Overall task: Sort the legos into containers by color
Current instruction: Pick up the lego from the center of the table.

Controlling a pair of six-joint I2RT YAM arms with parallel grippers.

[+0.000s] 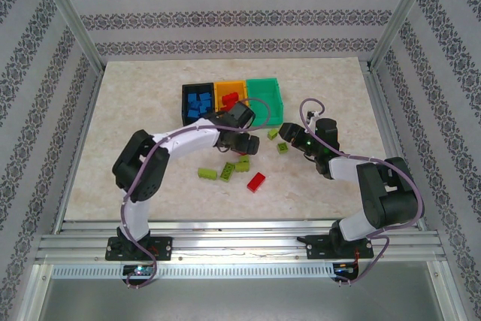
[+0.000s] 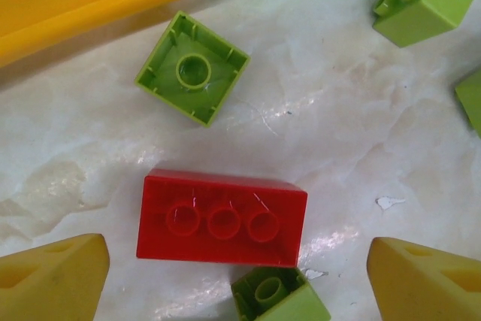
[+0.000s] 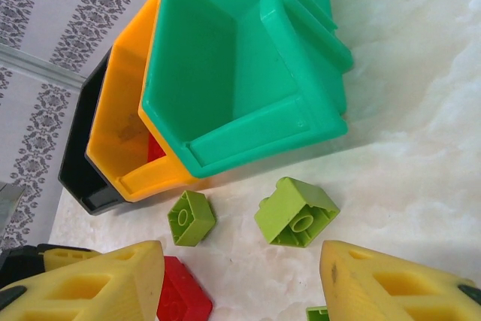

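In the left wrist view a red lego (image 2: 222, 218) lies studs-down on the table between my left gripper's (image 2: 237, 282) wide-apart yellow fingertips (image 2: 52, 280); that gripper is open and holds nothing. A lime lego (image 2: 278, 296) touches the red one's near side, and another lime lego (image 2: 192, 68) lies beyond it. My right gripper (image 3: 248, 283) is open over bare table, with lime legos (image 3: 297, 212) (image 3: 191, 218) just ahead of it. From above, the left gripper (image 1: 246, 144) and right gripper (image 1: 285, 134) sit in front of the black (image 1: 197, 99), orange (image 1: 229, 94) and green (image 1: 264, 99) containers.
Blue legos fill the black bin and red ones lie in the orange bin (image 3: 124, 133). The green bin (image 3: 240, 65) holds nothing. Loose lime legos (image 1: 207, 174) (image 1: 281, 147) and a red one (image 1: 256, 181) lie nearer the arms. Metal frame posts stand at the table's corners.
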